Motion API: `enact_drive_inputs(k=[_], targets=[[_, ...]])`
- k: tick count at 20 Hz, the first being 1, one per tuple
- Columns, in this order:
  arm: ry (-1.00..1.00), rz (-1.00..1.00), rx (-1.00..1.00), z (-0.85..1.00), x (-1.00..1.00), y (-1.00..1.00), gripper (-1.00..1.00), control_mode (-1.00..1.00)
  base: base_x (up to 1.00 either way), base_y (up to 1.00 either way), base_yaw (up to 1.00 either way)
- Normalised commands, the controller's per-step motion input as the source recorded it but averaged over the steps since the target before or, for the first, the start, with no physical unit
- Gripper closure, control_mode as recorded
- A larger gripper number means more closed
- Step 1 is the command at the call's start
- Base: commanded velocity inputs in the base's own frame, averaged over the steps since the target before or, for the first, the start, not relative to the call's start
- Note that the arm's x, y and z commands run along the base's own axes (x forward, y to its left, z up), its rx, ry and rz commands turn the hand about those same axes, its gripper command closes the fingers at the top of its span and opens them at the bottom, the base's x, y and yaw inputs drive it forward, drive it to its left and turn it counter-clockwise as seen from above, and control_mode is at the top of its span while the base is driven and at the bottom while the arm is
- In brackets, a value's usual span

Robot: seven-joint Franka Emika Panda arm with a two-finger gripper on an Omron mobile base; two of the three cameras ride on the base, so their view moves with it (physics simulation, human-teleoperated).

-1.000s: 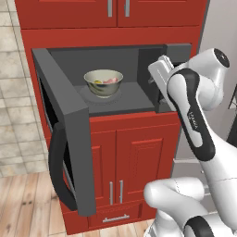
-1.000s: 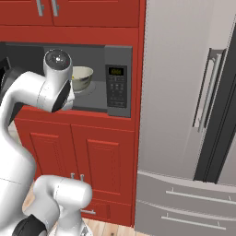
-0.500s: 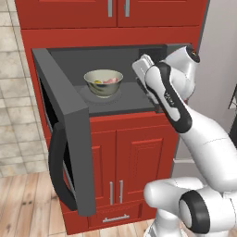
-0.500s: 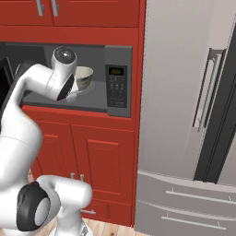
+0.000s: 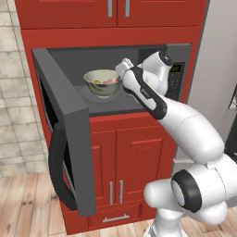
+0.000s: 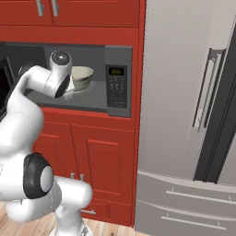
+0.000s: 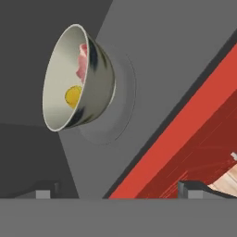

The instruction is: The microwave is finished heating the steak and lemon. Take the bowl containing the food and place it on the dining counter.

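The microwave (image 5: 139,52) stands open, its door (image 5: 69,152) swung out to the left. On its round plate sits the bowl (image 5: 102,83), also seen from the right (image 6: 82,77) and close up (image 7: 78,78). In the bowl lie the pinkish steak (image 7: 82,60) and the yellow lemon (image 7: 73,95). My gripper (image 5: 120,70) reaches into the cavity just right of the bowl's rim. In the hand view the gripper (image 7: 115,192) is open with nothing between its tips, a short way from the bowl. The dining counter is out of view.
The door's thick black handle (image 5: 58,171) juts toward me at the lower left. The button panel (image 6: 116,87) borders the cavity on the right. Red cabinets (image 5: 125,157) sit below, a steel fridge (image 6: 184,115) stands to the right, and a tiled wall (image 5: 14,92) lies to the left.
My arm has swung left from in front of the panel into the open cavity, bringing the hand close beside the bowl. The jaws stay open and the bowl has not moved.
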Motion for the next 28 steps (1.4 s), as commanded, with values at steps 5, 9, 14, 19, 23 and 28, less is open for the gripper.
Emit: enact_drive_inputs(k=[5,9,14,19,23,28], targets=[[0.00,0.00,0.00,-0.18,0.54,0.16,-1.00,-1.00,0.00,0.00,0.00],[0.00,0.00,0.00,-0.11,0.39,0.07,-1.00,-1.00,0.00,0.00,0.00],[0.00,0.00,0.00,-0.10,0.45,0.02,-1.00,-1.00,0.00,0.00,0.00],[0.00,0.00,-0.02,-0.04,0.47,0.00,-1.00,-1.00,0.00,0.00,0.00],[0.00,0.00,-0.02,-0.07,0.47,0.00,-1.00,-1.00,0.00,0.00,0.00],[0.00,0.00,-0.04,-0.10,0.49,0.04,-1.00,-1.00,0.00,0.00,0.00]])
